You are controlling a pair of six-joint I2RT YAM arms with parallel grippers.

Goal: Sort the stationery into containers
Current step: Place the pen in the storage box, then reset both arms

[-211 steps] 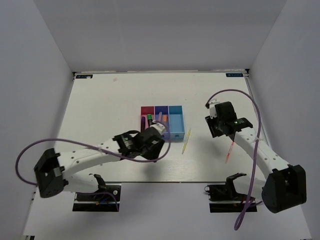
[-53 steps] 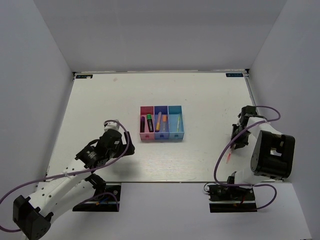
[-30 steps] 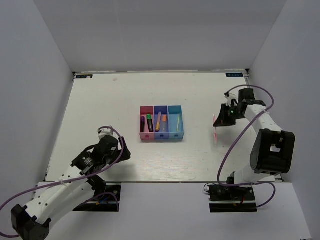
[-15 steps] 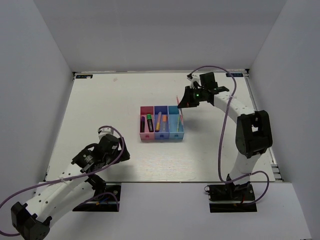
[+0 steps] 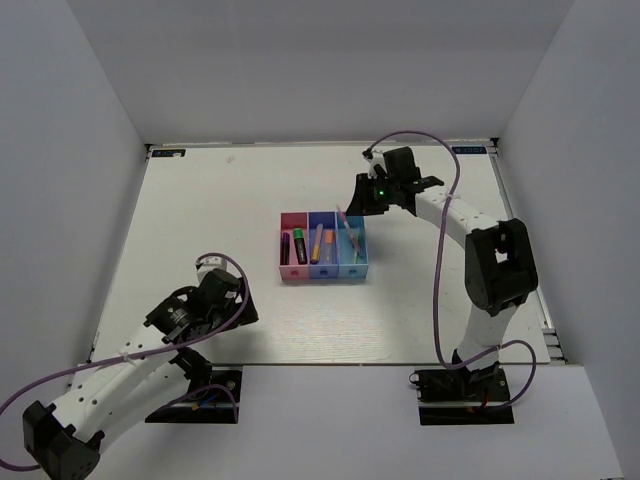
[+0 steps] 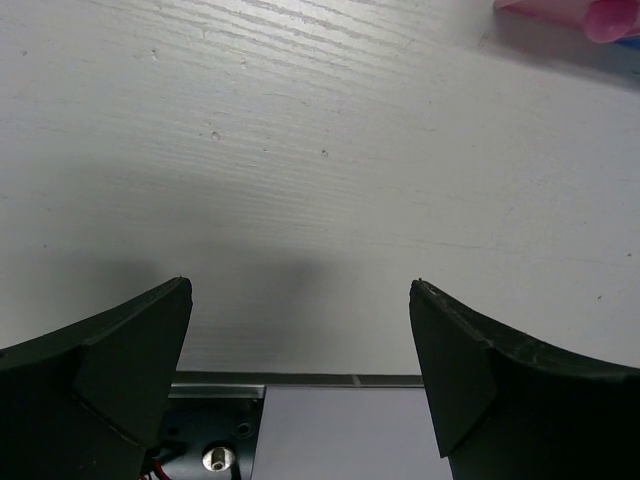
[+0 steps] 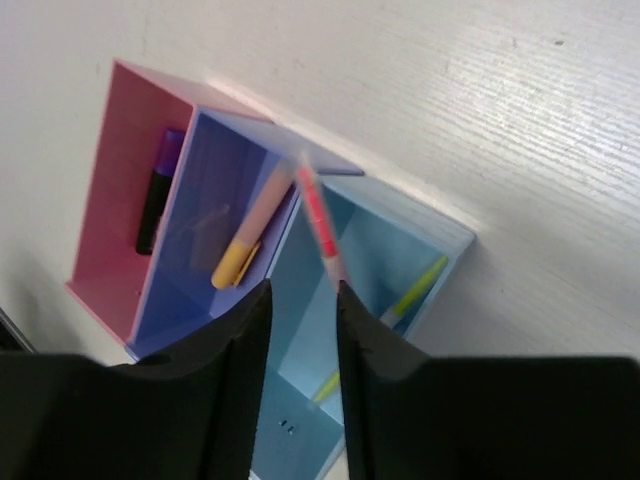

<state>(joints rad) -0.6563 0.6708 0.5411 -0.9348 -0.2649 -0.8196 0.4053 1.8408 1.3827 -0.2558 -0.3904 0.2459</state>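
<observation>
Three joined bins stand mid-table: pink (image 5: 289, 219), blue (image 5: 322, 216), teal (image 5: 352, 216). The pink bin holds the purple marker (image 5: 285, 248) and the green-capped marker (image 5: 299, 243). The blue bin holds one yellow-capped and one orange-capped highlighter (image 5: 317, 242). The teal bin holds the thin yellow pen (image 5: 355, 250). My right gripper (image 5: 362, 197) hovers over the teal bin's far edge. In the right wrist view its jaws (image 7: 302, 285) stand narrowly apart. The blurred thin pink pen (image 7: 318, 215) has left both fingers and is dropping into the teal bin (image 7: 440, 235). My left gripper (image 5: 232, 297) is open and empty (image 6: 300, 285).
The right wrist view also shows the pink bin (image 7: 110, 230), the blue bin (image 7: 200, 200), a highlighter (image 7: 250, 235) and the yellow pen (image 7: 415, 285). A pink bin corner (image 6: 580, 10) shows in the left wrist view. The table's near edge (image 6: 350, 378) lies under the left jaws.
My right arm has swung from the right side of the table to the bins, carrying the pink pen over the teal bin. The left arm has drawn back and stays still.
</observation>
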